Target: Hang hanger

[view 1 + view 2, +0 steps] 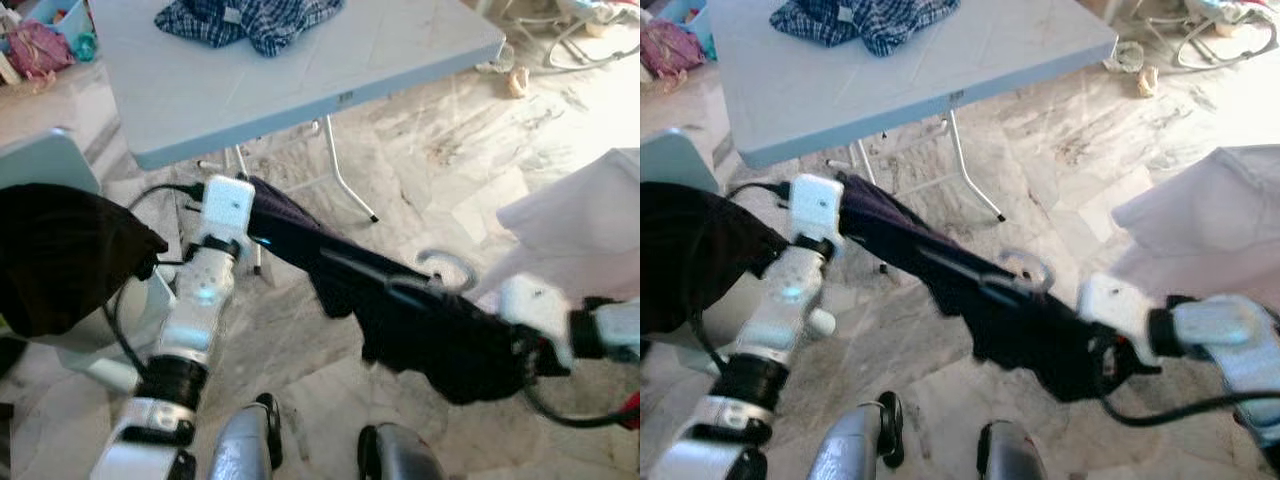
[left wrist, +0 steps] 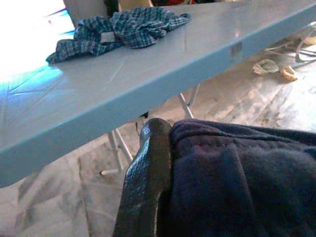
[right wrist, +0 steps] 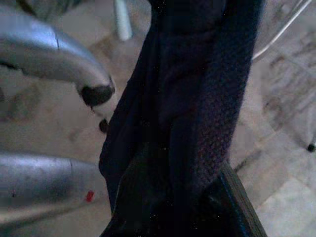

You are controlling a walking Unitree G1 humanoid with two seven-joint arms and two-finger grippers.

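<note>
Hanger [image 1: 445,268] with dark garment [image 1: 420,320] sits in front of the surface [image 1: 300,90], above the floor, stretched between both arms. Left tool [image 2: 163,163] closed on the garment's end nearest the surface; one black finger [image 2: 145,182] pressed against the fabric. Right tool [image 1: 525,350] at the far end, buried in cloth; grip state can't be told. Metal hook sticks up mid-span. Plaid shirt [image 1: 250,20] lies on the surface.

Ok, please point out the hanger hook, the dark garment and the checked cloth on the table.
hanger hook [image 1: 452,266], left eye view, on the top of its metal curve.
dark garment [image 1: 430,330], left eye view, on its middle fold.
checked cloth [image 1: 250,20], left eye view, on the middle of the heap.
</note>
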